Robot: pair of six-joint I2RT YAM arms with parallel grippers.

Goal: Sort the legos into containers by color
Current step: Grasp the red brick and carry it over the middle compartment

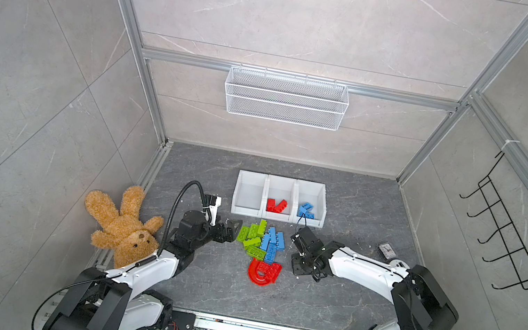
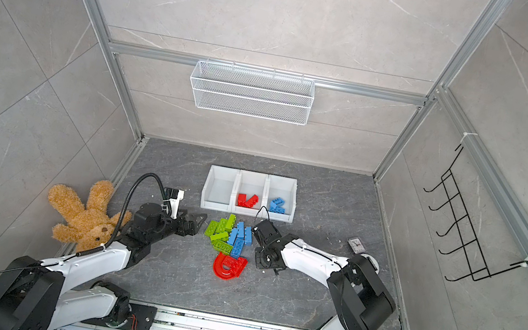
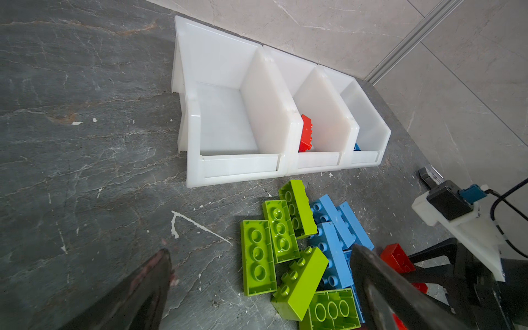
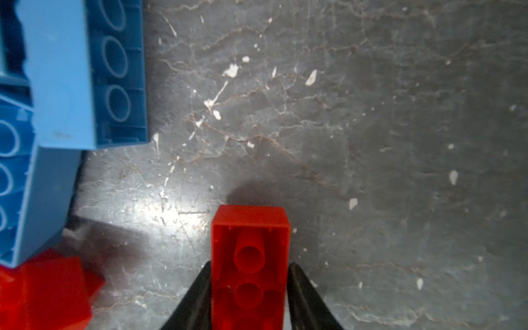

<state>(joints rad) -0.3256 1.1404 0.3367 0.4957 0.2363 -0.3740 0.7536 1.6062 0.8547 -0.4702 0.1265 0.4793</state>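
The right gripper (image 4: pixel 250 270) pinches a small red plastic brick (image 4: pixel 250 240) beside the unsorted pile.

In the right wrist view, lower centre, the black fingers (image 4: pixel 303 291) press on the brick's two long sides, with its hollow underside toward the camera. Whether it rests on or hangs clear of the dark marbled tabletop (image 4: pixel 371 114) cannot be told. Judged: gripping across the narrow width suits a carry to the middle of the three joined white plastic bins (image 1: pixel 283 179), centre of a top view, where red bricks (image 1: pixel 275 205) lie. Blue bricks (image 1: pixel 306 210) occupy the right-hand bin. The left gripper (image 3: pixel 260 251) stands spread and empty over the lime green bricks (image 3: pixel 281 228), likely placed to serve the bare left-hand bin. The red arch (image 1: pixel 260 273) lies unsorted on the table.
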